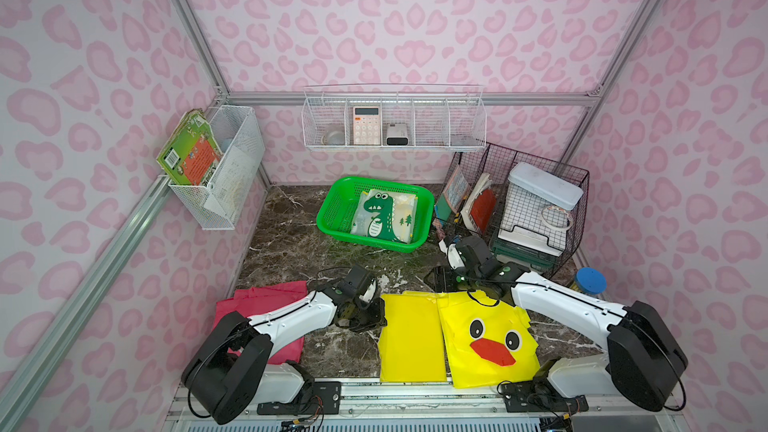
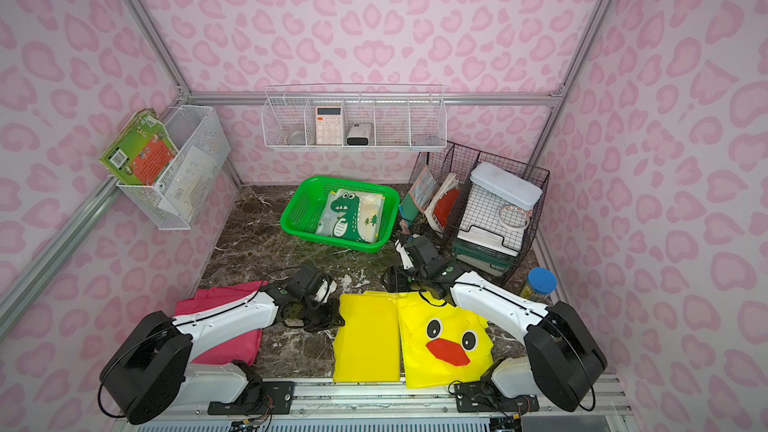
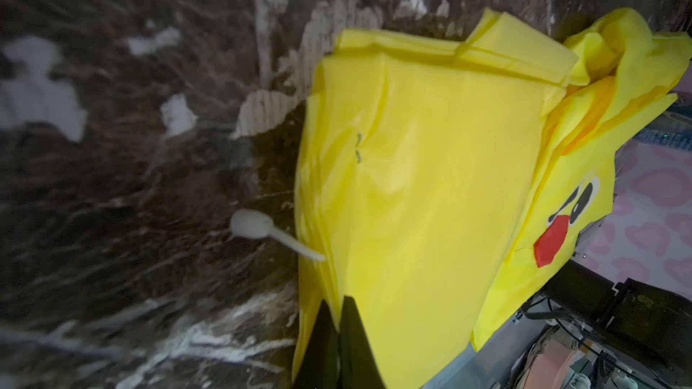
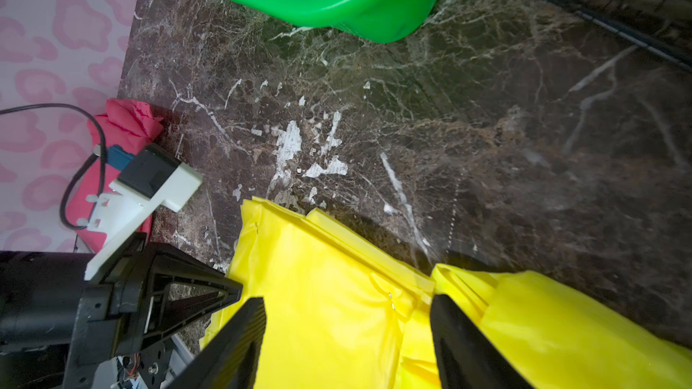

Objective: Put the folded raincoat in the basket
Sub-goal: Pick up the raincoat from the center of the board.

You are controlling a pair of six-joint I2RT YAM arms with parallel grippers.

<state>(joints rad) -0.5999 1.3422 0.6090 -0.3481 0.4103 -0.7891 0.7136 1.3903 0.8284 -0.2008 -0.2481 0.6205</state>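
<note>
Angled down low, left tool (image 3: pixel 337 304) apparently pinches the yellow raincoat (image 1: pixel 415 338); right tool (image 4: pixel 348 299) hovers spread over it.

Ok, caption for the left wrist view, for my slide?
Left gripper pinches the edge of the folded yellow raincoat on the dark marble table, a small white spoon-shaped piece beside it.

Bare bench (image 1: pixel 291 251) lies open between the yellow raincoat (image 1: pixel 411 338) and the green basket (image 1: pixel 336 209). A black wire rack (image 1: pixel 473 164) crowds the basket's right.
</note>
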